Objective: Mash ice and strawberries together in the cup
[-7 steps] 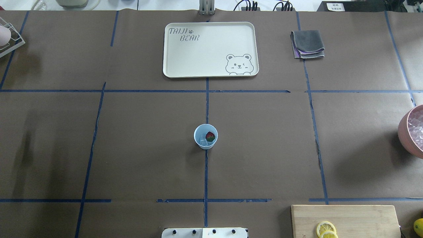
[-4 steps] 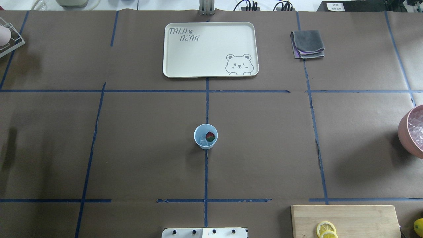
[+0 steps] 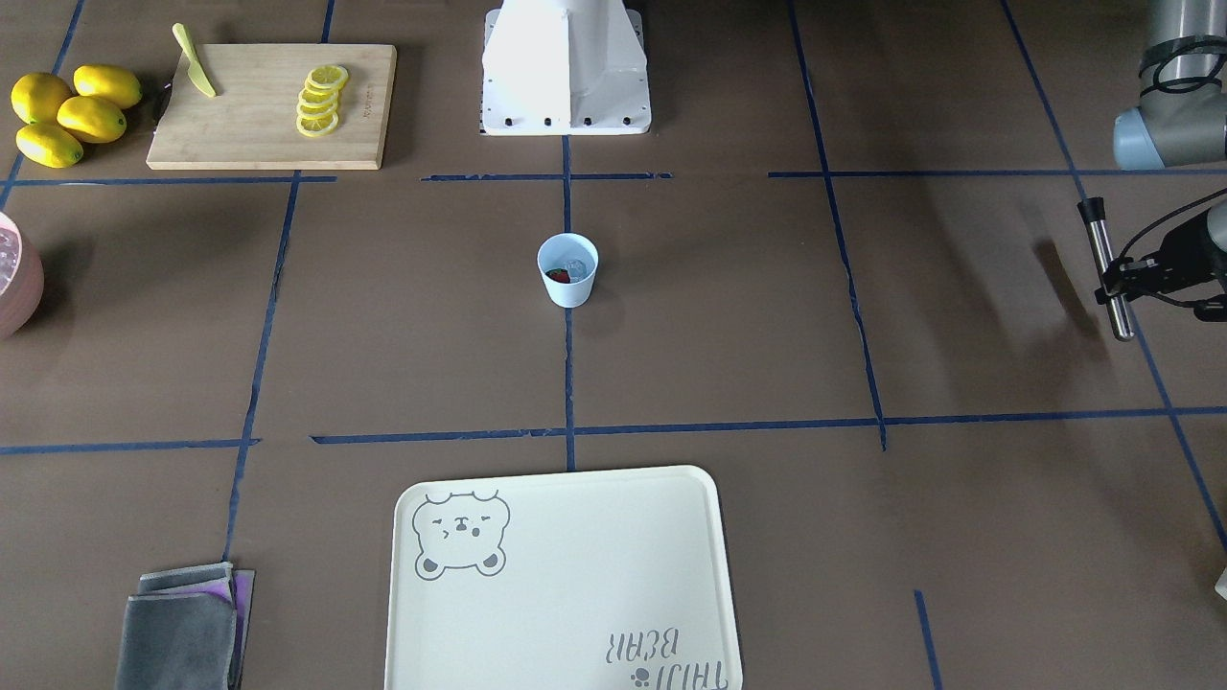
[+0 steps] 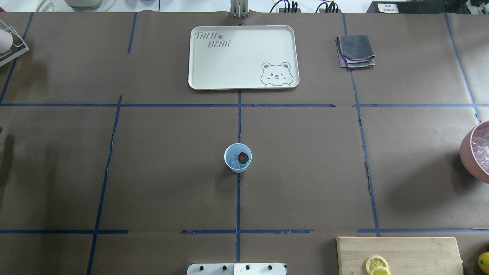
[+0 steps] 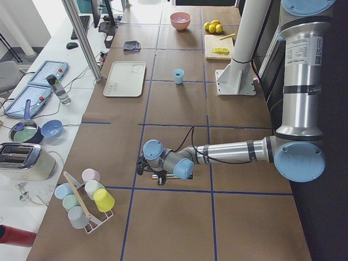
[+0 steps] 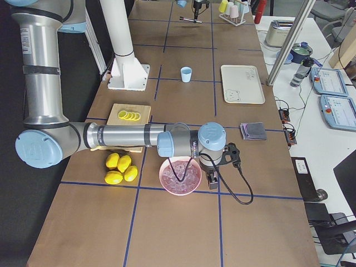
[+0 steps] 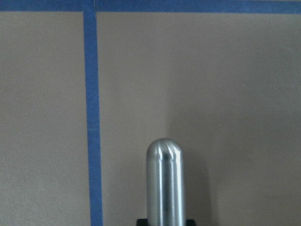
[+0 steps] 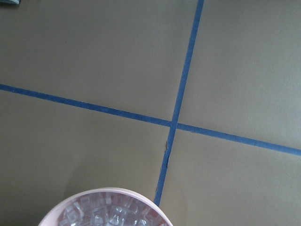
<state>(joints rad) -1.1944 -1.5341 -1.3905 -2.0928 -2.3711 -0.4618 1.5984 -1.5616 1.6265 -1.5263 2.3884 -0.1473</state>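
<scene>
The arm shadow (image 4: 5,152) has slid to the overhead view's left edge. Left gripper (image 3: 1115,284) clamps a round-tipped steel rod (image 3: 1101,241), well apart from the pale blue plastic cup (image 4: 237,157). Right gripper (image 6: 213,179): open and empty.

Robotics lab, not a kitchen. Table (image 4: 172,172) papered brown and gridded with blue tape (image 4: 238,198). Two industrial arms (image 5: 296,81) on a white pedestal (image 3: 566,67). Side bench (image 5: 76,117) carries teach pendants (image 6: 332,82) and a keyboard (image 5: 85,22) — aluminium post (image 5: 81,38) alongside. Kitchen items are few — toaster (image 5: 19,160), cup rack (image 5: 84,198), lemons (image 3: 67,115).
</scene>
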